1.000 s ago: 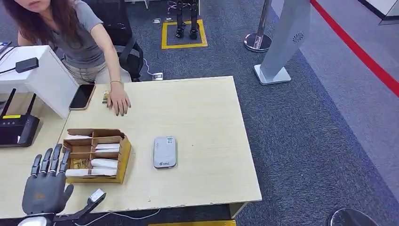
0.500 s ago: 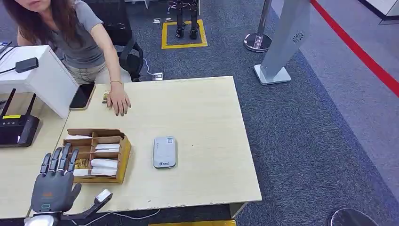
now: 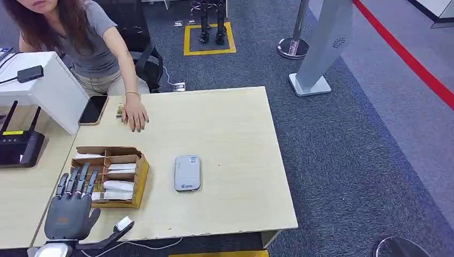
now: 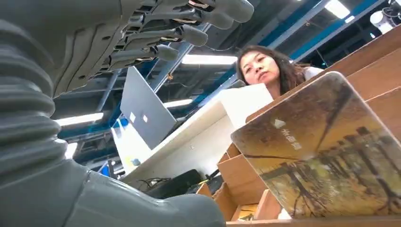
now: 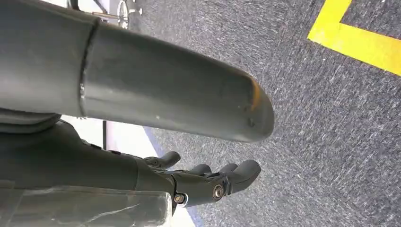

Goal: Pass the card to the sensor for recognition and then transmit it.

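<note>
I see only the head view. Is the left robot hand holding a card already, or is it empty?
Observer: It is empty. In the left wrist view the left robot hand has its fingers spread, with nothing between them.
Operator: What is directly in front of it?
Observer: A card with a brownish landscape print and a white arrow stands upright in the cardboard box, close to the wrist camera.
Operator: And the right robot hand?
Observer: The right wrist view shows the right robot hand hanging over grey carpet, its fingers slightly curled, holding nothing.
</note>
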Controlling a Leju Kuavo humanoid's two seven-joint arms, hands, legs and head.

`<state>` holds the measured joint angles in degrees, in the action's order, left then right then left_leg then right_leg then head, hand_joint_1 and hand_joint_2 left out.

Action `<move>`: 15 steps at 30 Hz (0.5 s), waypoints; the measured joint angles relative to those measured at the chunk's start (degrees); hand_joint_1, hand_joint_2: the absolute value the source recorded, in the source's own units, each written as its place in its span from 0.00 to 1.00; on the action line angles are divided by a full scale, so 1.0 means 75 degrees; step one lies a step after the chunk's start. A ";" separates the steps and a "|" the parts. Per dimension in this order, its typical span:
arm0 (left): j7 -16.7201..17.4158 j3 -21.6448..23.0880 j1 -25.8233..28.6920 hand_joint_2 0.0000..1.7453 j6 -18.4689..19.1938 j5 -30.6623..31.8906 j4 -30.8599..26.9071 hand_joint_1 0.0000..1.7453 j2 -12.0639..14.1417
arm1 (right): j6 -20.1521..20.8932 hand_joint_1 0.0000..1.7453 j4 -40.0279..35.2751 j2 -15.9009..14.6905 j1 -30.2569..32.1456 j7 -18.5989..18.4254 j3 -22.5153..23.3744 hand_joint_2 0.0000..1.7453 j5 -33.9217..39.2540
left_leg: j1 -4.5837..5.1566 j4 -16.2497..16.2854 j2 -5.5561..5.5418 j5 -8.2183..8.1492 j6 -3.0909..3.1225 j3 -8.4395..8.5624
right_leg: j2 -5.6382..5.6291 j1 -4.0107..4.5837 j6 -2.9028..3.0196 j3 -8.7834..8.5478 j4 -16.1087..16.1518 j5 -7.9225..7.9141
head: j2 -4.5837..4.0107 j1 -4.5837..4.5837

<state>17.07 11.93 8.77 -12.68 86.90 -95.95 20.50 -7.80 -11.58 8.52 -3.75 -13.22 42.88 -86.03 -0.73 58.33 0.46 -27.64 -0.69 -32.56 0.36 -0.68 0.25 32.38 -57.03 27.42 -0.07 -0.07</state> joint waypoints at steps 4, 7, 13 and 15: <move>-0.0017 0.0064 -0.0001 1.00 0.0000 -0.0041 0.0020 0.00 -0.0038 | -0.0006 0.00 0.0000 -0.0006 0.0000 0.0000 0.0000 0.00 0.0000 | 0.0000 0.0000 0.0000 0.0000 0.0000 0.0000 | 0.0000 0.0000 0.0000 0.0000 0.0000 0.0000 | -0.0003 0.0000; -0.0023 0.0084 -0.0002 1.00 0.0006 -0.0067 0.0044 0.00 -0.0049 | -0.0009 0.00 0.0000 -0.0012 0.0000 0.0006 0.0000 0.00 0.0000 | 0.0000 0.0000 0.0000 0.0000 0.0000 0.0000 | 0.0000 0.0000 0.0000 0.0000 0.0000 0.0000 | -0.0003 0.0000; -0.0032 0.0111 -0.0002 1.00 0.0009 -0.0111 0.0099 0.00 -0.0105 | -0.0006 0.00 0.0000 -0.0015 -0.0001 0.0012 0.0000 0.00 -0.0003 | 0.0000 0.0000 0.0000 0.0000 0.0000 0.0000 | 0.0000 0.0000 0.0000 0.0000 0.0000 0.0000 | 0.0000 0.0000; -0.0032 0.0111 -0.0002 1.00 0.0009 -0.0111 0.0108 0.00 -0.0105 | -0.0006 0.00 0.0000 -0.0015 -0.0001 0.0012 0.0000 0.00 0.0000 | 0.0000 0.0000 0.0000 0.0000 0.0000 0.0000 | 0.0000 0.0000 0.0000 0.0000 0.0000 0.0000 | 0.0000 0.0000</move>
<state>16.83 12.76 8.75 -12.61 86.07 -95.14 19.71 -7.85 -11.58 8.41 -3.75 -13.14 42.88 -86.03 -0.73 58.33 0.46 -27.64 -0.69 -32.57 0.36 -0.68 0.25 32.38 -57.03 27.42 -0.07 -0.07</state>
